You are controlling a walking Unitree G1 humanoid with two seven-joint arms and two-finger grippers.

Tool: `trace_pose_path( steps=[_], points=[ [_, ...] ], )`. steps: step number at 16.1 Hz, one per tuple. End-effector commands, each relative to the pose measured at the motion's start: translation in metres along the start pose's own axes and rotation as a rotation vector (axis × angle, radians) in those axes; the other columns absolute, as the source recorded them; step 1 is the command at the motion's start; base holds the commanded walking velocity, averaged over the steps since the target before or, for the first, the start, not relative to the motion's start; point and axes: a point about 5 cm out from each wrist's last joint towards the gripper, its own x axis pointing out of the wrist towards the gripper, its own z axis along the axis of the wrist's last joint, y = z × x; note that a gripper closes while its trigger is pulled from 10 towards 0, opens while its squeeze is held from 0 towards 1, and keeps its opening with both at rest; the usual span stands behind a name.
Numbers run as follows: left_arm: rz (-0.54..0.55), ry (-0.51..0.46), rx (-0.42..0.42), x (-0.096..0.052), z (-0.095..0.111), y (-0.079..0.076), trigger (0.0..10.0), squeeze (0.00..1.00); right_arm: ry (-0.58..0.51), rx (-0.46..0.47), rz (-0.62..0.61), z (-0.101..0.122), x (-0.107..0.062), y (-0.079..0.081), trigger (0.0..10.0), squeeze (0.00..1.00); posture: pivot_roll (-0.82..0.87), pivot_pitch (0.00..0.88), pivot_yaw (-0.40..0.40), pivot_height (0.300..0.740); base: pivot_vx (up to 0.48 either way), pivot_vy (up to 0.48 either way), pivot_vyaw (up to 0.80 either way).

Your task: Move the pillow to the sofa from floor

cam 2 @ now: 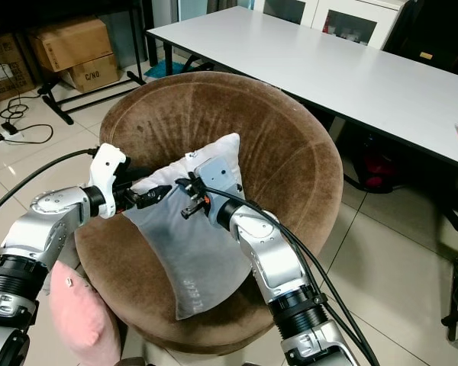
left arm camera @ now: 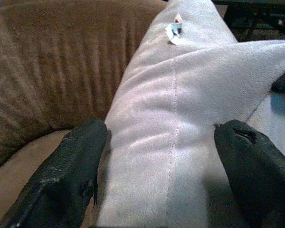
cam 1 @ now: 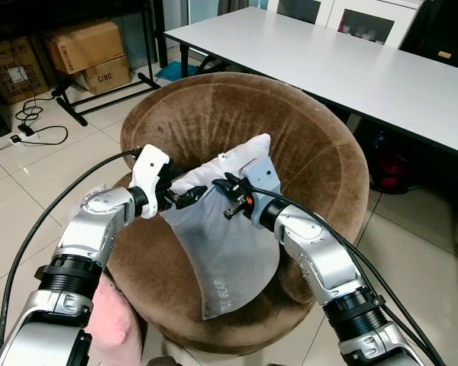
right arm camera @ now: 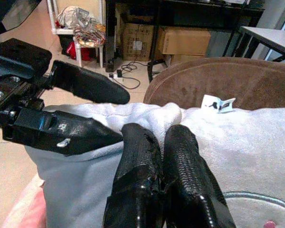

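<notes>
A white and pale grey pillow (cam 1: 225, 244) lies on the round brown sofa chair (cam 1: 305, 145). Its top corner leans toward the backrest and its lower end rests on the seat, short of the front rim. My left gripper (cam 1: 189, 197) is at the pillow's left edge. It is open, and its two fingers (left arm camera: 71, 166) straddle the plush edge (left arm camera: 175, 118). My right gripper (cam 1: 227, 200) comes in from the right onto the same upper edge. Its fingers (right arm camera: 180, 156) are pressed together, with pillow fabric bunched at the tips. A small white tag (right arm camera: 217, 103) sits on the pillow.
A pink pillow (cam 2: 80, 316) rests on the tiled floor by the chair's front left. A long white table (cam 1: 351, 61) stands behind and to the right. Cardboard boxes (cam 1: 88, 46), a black stand and floor cables (cam 1: 30, 126) are at the back left.
</notes>
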Motion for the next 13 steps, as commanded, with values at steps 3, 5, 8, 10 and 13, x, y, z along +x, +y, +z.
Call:
trace_pose_path(
  steps=[3, 5, 8, 10, 13],
  points=[
    [-0.058, 0.06, -0.025, 0.0028, -0.0109, -0.0054, 0.0, 0.22, -0.086, -0.041, -0.002, 0.0214, 0.003, -0.0014, 10.0, 0.0, -0.01, 0.0, -0.036, 0.74, 0.0, 0.0, 0.0],
    [-0.056, 0.047, -0.027, 0.0027, -0.0092, -0.0045, 0.0, 0.07, -0.093, -0.041, -0.006, 0.0234, 0.0038, -0.0019, 10.0, 0.0, -0.01, 0.0, -0.039, 0.74, 0.0, 0.0, 0.0],
    [-0.06, 0.045, -0.039, 0.0004, -0.012, -0.0051, 0.0, 0.02, -0.088, -0.036, 0.003, 0.0213, 0.0038, 0.0004, 10.0, 0.0, 0.0, 0.0, -0.042, 0.74, 0.0, 0.0, 0.0],
    [-0.064, 0.046, -0.043, -0.0002, -0.0132, -0.006, 0.0, 0.0, -0.088, -0.036, 0.003, 0.0215, 0.0039, -0.0001, 10.0, 0.0, 0.0, 0.0, -0.043, 0.74, 0.0, 0.0, 0.0],
    [-0.074, 0.047, -0.05, -0.0018, -0.0148, -0.0073, 0.0, 0.0, -0.088, -0.035, 0.001, 0.0217, 0.0042, -0.0003, 10.0, 0.0, 0.0, 0.0, -0.046, 0.74, 0.0, 0.0, 0.0]
  ],
)
